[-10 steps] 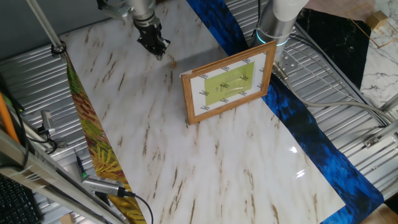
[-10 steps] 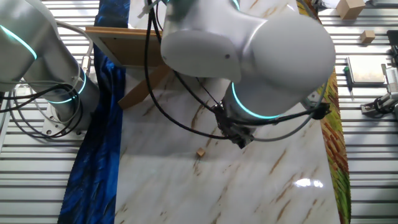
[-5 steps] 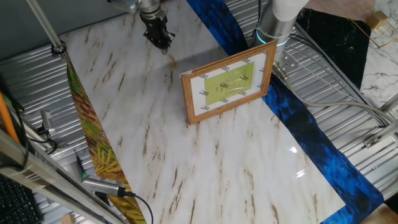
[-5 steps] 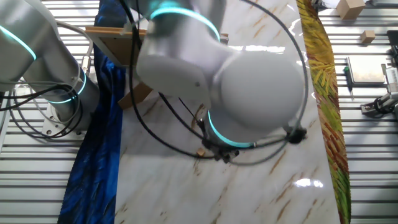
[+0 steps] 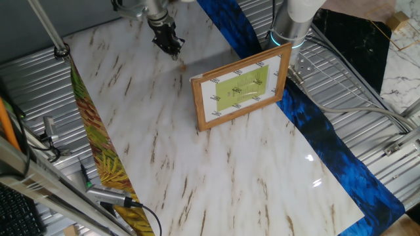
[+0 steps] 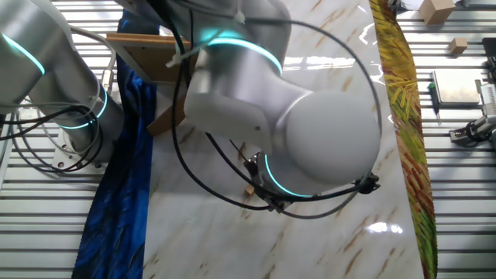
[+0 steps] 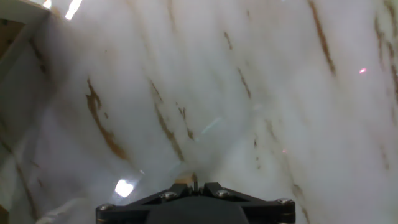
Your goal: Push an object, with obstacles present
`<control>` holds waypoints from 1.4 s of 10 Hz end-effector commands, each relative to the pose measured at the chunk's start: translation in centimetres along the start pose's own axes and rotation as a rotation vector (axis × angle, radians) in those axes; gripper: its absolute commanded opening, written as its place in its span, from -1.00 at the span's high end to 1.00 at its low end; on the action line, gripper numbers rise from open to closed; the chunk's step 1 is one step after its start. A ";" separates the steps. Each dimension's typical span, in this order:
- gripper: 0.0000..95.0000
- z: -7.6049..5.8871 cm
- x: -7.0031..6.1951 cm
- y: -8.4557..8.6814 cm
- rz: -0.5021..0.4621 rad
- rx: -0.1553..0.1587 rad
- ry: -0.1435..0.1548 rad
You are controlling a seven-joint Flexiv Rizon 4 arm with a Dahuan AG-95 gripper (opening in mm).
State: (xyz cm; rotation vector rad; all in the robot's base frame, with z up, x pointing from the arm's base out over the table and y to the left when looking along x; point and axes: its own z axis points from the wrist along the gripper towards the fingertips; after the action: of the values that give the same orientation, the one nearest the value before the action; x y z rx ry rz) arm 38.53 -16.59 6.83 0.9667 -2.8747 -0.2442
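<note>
The object (image 6: 249, 188), a tiny wood-coloured nub, lies on the marble tabletop at the edge of the big white arm, which partly covers it. In the hand view it is a tan blur (image 7: 186, 179) right at the tips of my gripper (image 7: 194, 185). My gripper (image 5: 174, 51) is shut, with only a hairline between its black fingers and nothing held. It points down near the table's far edge. The obstacle, a light-wood picture frame (image 5: 240, 88) with a white mat and a yellow-green picture, stands upright to the right of the gripper, well apart from it.
A blue cloth (image 5: 315, 131) runs along the table's right side and a yellow-green leafy strip (image 5: 98, 151) along the left. The arm's base (image 6: 74, 124) stands beside the frame's back (image 6: 151, 58). Ribbed metal (image 5: 367, 111) surrounds the tabletop.
My gripper has moved up the table toward its far edge and closed in on the nub. In the other fixed view the arm has swung left and now partly covers the nub.
</note>
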 end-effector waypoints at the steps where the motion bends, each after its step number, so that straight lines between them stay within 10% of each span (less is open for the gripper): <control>1: 1.00 0.1 0.3 0.3 0.001 -0.002 0.003; 14: 1.00 2.8 2.7 0.9 0.004 -0.016 0.011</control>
State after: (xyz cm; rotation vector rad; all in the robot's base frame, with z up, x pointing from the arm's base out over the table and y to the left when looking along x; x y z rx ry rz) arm 35.37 -17.18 4.38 0.9508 -2.8629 -0.2583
